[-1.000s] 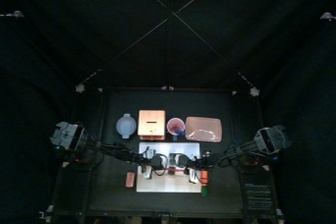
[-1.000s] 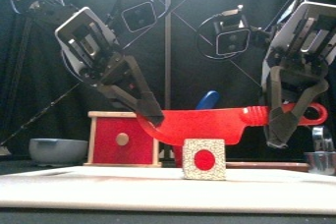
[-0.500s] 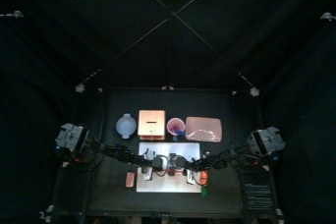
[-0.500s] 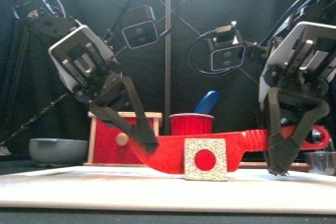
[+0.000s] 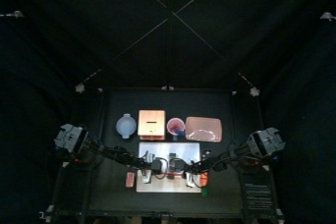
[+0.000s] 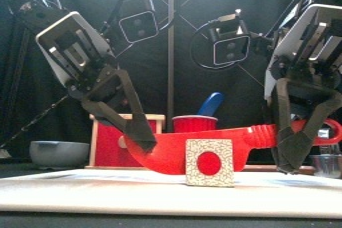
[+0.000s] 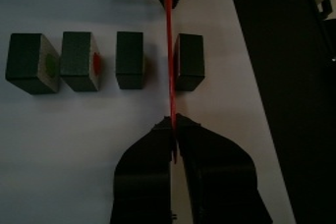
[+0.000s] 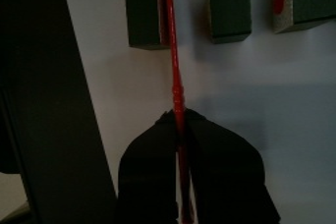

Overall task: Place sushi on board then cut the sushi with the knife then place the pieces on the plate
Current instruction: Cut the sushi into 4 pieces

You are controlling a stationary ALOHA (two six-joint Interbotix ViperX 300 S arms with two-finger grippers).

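Where the two arms meet low over the front of the table (image 5: 112, 200), they share one tool. The table is black. On its front half lies the white board (image 5: 168, 185), the biggest thing there. Behind the board four things stand in a row. From left to right they are the blue-grey bowl (image 5: 125, 125), the wooden box (image 5: 152, 124) with its red front, the red cup (image 5: 176, 126) and the pink tray (image 5: 202, 128). A blue knife (image 6: 211, 103) sticks up out of the cup.

The left gripper (image 6: 140, 150) comes in from the left and the right gripper (image 6: 297, 148) from the right. Each has its jaws pressed tight on one end of the red knife (image 6: 249, 133). The knife hangs between them across the board, and its left end is lower than its right end.

The sushi (image 7: 129, 60) lies on the board. It is in four dark green pieces in a row, with small gaps between them. The blade runs along the gap between the third piece and the end piece (image 7: 191, 62). It is not clear if the blade touches the board. From the front, one piece shows a pale speckled face with a red dot in the middle, and the knife is just behind it.
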